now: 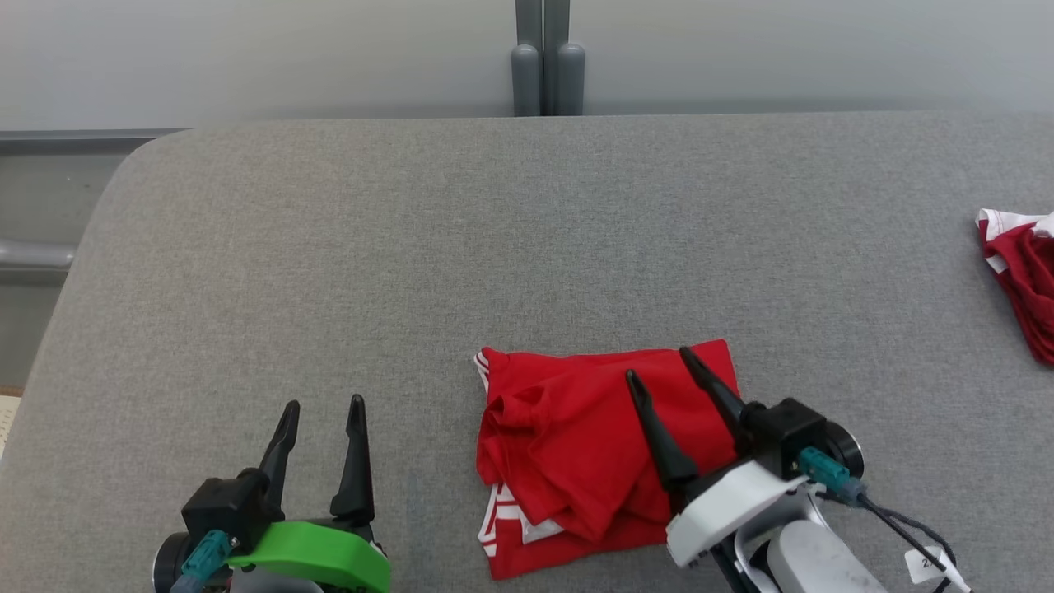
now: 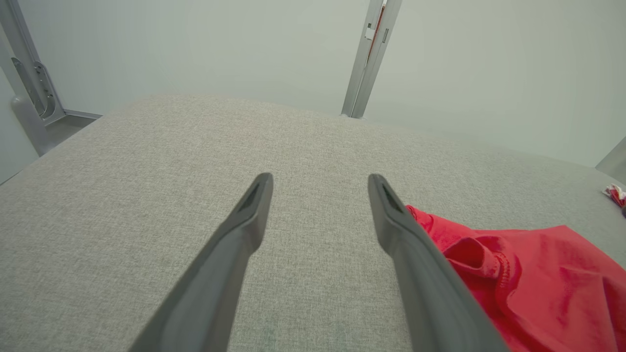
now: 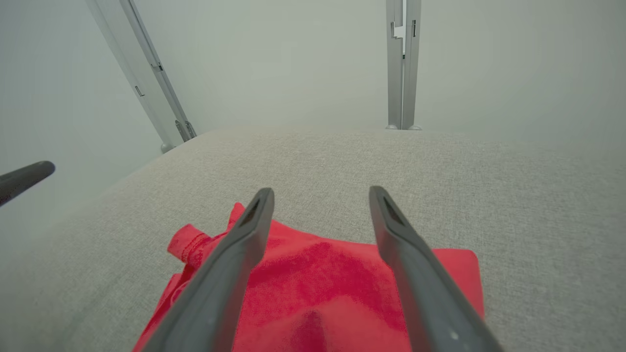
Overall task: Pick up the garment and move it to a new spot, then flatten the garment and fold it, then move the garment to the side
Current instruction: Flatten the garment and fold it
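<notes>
The folded red shirt (image 1: pixel 568 449) lies on the grey padded table (image 1: pixel 395 247), near its front edge. The right gripper (image 1: pixel 659 364) hovers over it, fingers spread and empty. The left gripper (image 1: pixel 324 403), also spread and empty, hangs over bare table beside it. Another red-and-white garment (image 1: pixel 1025 272) lies far right.

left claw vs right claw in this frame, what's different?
Position: the left claw is over bare grey fabric surface, beside the folded red garment; the right claw is over that garment's right part. Mount: the left claw's wrist carries a green bracket, the right claw's a white bracket. Shared: both open, both empty, with long dark fingers pointing away from the robot.
</notes>
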